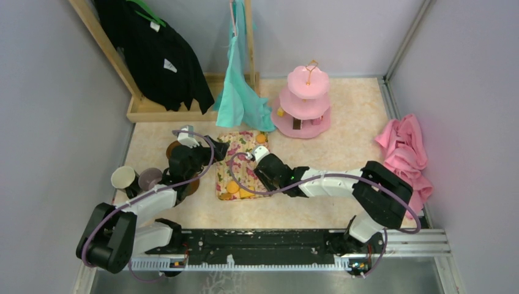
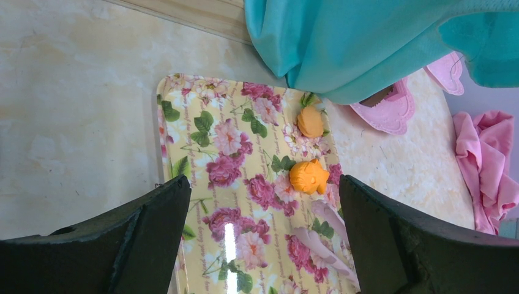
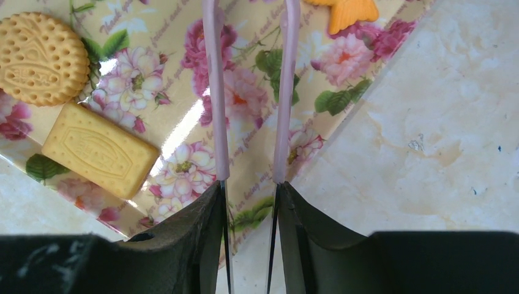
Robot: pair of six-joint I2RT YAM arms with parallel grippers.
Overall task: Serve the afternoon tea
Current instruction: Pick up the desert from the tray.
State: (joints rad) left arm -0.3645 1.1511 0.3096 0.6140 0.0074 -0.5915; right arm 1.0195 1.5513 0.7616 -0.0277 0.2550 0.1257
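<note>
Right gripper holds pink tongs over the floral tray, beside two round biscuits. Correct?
No: the right wrist view shows one round biscuit and one rectangular biscuit. The right gripper does hold pink tongs over the floral tray.

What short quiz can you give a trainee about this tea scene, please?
1. True or false: the left gripper holds a mug.
2. What does the right gripper hold? A. a spoon B. pink tongs C. a saucer
3. How many pale biscuits lie on the flowered tray in the right wrist view?
Key: 1 false, it is open and empty; 2 B; 3 two.
</note>
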